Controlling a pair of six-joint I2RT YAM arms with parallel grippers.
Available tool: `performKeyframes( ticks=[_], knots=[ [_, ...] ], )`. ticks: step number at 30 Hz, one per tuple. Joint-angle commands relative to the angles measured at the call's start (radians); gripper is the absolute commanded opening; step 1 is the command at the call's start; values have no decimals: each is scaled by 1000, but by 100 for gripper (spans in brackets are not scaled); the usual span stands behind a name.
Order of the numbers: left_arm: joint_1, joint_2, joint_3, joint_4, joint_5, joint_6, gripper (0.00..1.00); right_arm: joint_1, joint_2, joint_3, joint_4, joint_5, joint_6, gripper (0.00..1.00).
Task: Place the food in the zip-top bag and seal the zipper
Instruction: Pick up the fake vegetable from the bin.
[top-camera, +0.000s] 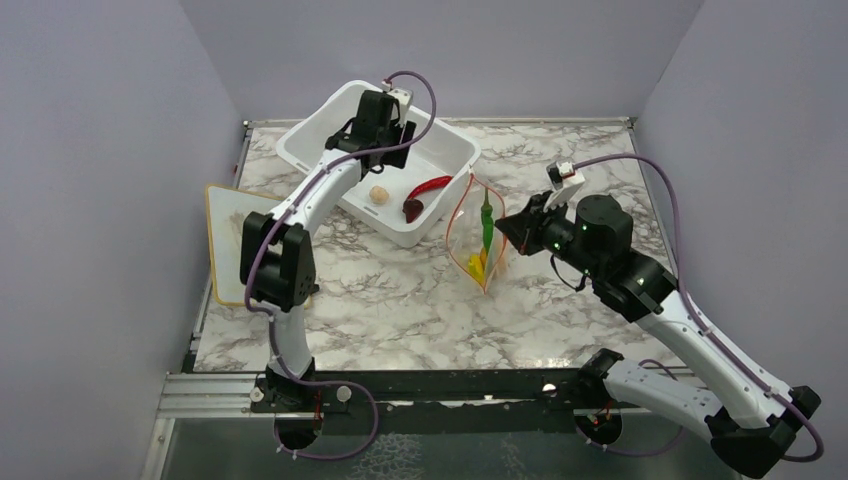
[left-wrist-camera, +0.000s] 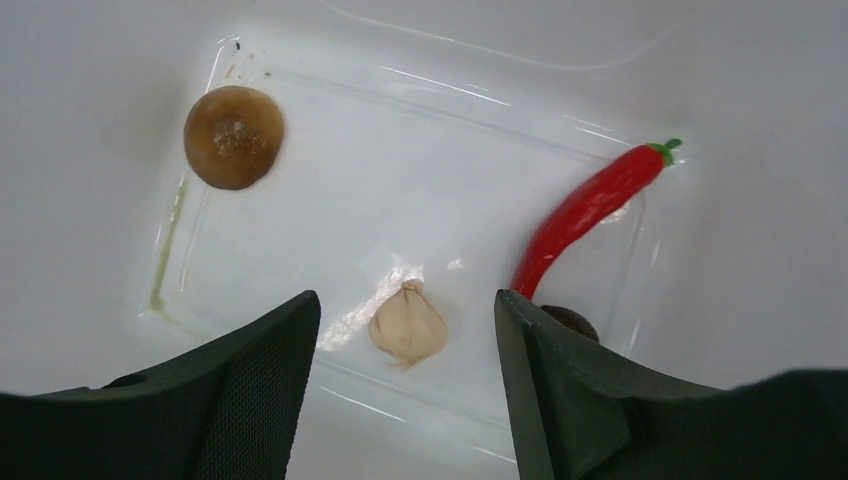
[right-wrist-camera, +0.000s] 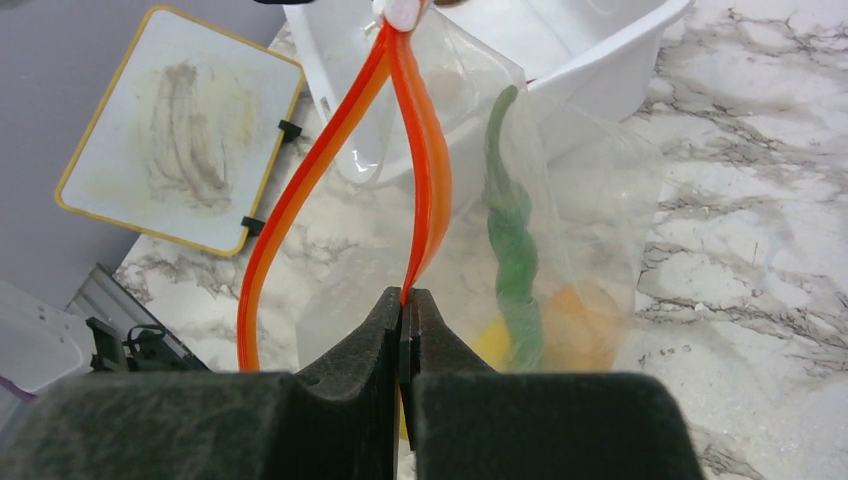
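R tool (right-wrist-camera: 405, 310) pinched tight on zipper (right-wrist-camera: 428, 170); bag (right-wrist-camera: 600, 190) mouth gapes just ahead, w/ banana (right-wrist-camera: 490, 345), orange fruit (right-wrist-camera: 572, 318), green pod (right-wrist-camera: 510, 230) inside. L tool (left-wrist-camera: 405, 298) wide open, holding nothing, over white tub (left-wrist-camera: 90, 90): garlic bulb (left-wrist-camera: 407, 325) between its fingers, chili (left-wrist-camera: 585, 210) ahead-right, brown ball (left-wrist-camera: 233, 137) far ahead-left.

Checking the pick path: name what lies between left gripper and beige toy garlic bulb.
Nothing: left wrist view shows only bare white plastic tub floor between left gripper and garlic bulb.

A white tub (top-camera: 312, 118) sits near the table's (top-camera: 400, 310) far edge. A smudged, yellow-rimmed white board (top-camera: 225, 250) lies at the left edge, seemingly overhanging it.
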Motion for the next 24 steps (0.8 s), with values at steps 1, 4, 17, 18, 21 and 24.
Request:
performKeyframes(
  ticks=[1, 4, 17, 18, 21, 24],
  knots=[
    [44, 140, 120, -4, -78, 108, 70, 4, -3, 50, -6, 26, -23, 1],
    [76, 241, 228, -11, -101, 135, 79, 5, -2, 63, -22, 44, -27, 1],
    [141, 570, 582, -26, -205, 222, 88, 4, -6, 82, -63, 94, 31, 1],
    [144, 582, 589, -24, -205, 219, 88, 5, -4, 83, -65, 87, 36, 1],
    [161, 601, 583, -8, -183, 197, 85, 5, 11, 114, -87, 72, 38, 1],
    [173, 615, 568, 7, -170, 176, 83, 5, 17, 131, -87, 80, 24, 1]
  ],
)
